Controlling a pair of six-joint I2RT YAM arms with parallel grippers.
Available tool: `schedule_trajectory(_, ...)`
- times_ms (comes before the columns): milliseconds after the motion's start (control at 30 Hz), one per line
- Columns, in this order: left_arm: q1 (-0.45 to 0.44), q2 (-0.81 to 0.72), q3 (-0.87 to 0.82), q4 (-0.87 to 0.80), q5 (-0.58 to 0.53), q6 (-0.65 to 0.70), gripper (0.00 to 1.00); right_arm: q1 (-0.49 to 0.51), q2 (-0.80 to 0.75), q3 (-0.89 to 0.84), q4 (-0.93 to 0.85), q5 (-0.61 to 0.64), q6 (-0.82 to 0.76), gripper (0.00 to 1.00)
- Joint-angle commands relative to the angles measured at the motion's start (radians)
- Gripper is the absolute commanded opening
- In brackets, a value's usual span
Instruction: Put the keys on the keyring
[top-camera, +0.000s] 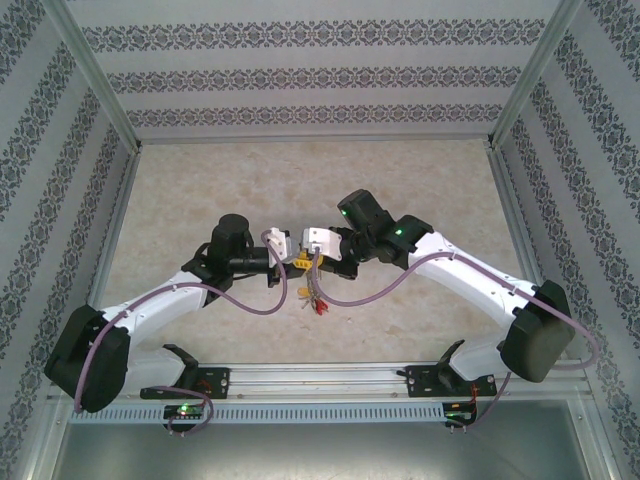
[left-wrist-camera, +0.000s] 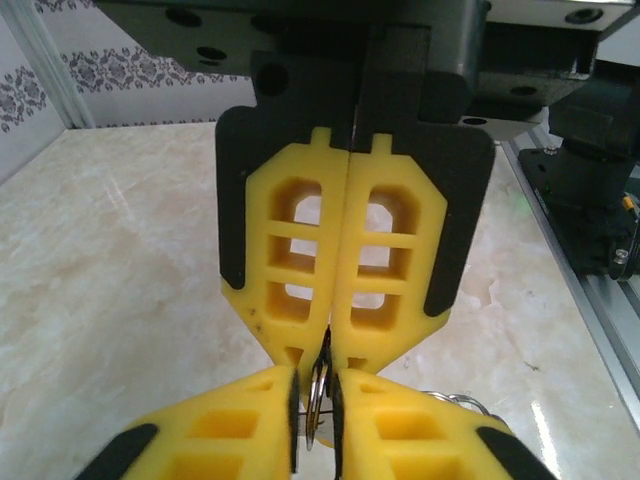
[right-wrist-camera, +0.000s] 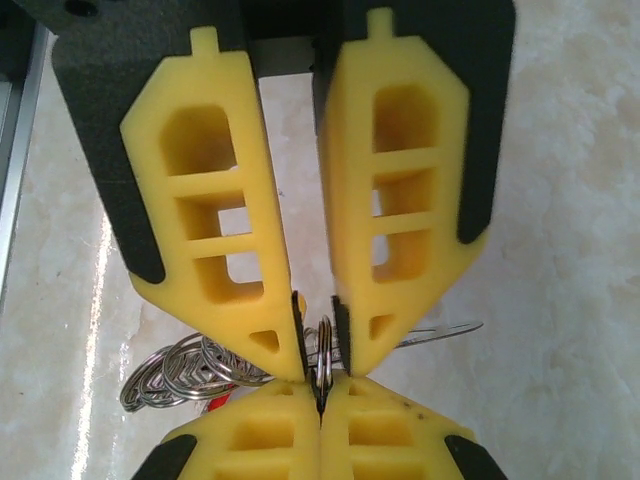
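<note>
A thin grey metal keyring (right-wrist-camera: 323, 362) stands edge-on above the middle of the marbled table, with small silvery keys with red and yellow tags (top-camera: 314, 300) dangling beneath it.

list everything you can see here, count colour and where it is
keyring: one, thin grey metal loop, pinched between the tips of the right gripper above the middle of the table
keys: a small bunch, exact count unclear, metal with red and yellow tags, hanging below the two grippers
small split rings: a cluster, silver, beside the right gripper's fingers, count unclear
table: one, beige marbled top, inside patterned walls
rail: one, silver metal, along the near edge
left gripper: one, yellow fingers, closing on the keyring
right gripper: one, yellow fingers, closed on the keyring
arms: two, white and black, meeting at the centre
</note>
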Motion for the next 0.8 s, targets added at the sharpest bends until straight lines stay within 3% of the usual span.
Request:
schedule_trajectory(0, -0.014, 0.001, 0.023, -0.003, 0.029, 0.019, 0.14, -0.002, -0.037, -0.011, 0.06, -0.057, -0.017, 0.0)
schedule_trajectory(167, -0.014, -0.006, 0.033, -0.037, 0.015, 0.039, 0.0, -0.003, -0.041, -0.015, 0.056, -0.054, -0.022, 0.0)
schedule_trajectory(300, -0.015, -0.007, 0.027, -0.038, -0.004, 0.044, 0.0, -0.004, -0.048, -0.031, 0.072, -0.049, -0.02, 0.02)
schedule_trajectory(500, -0.014, -0.06, -0.074, 0.155, -0.108, -0.01, 0.0, -0.035, -0.075, -0.065, 0.037, -0.103, -0.025, 0.18)
schedule_trajectory(767, -0.015, -0.047, -0.076, 0.201, -0.06, -0.041, 0.0, -0.061, -0.076, -0.094, 0.054, -0.153, -0.005, 0.3)
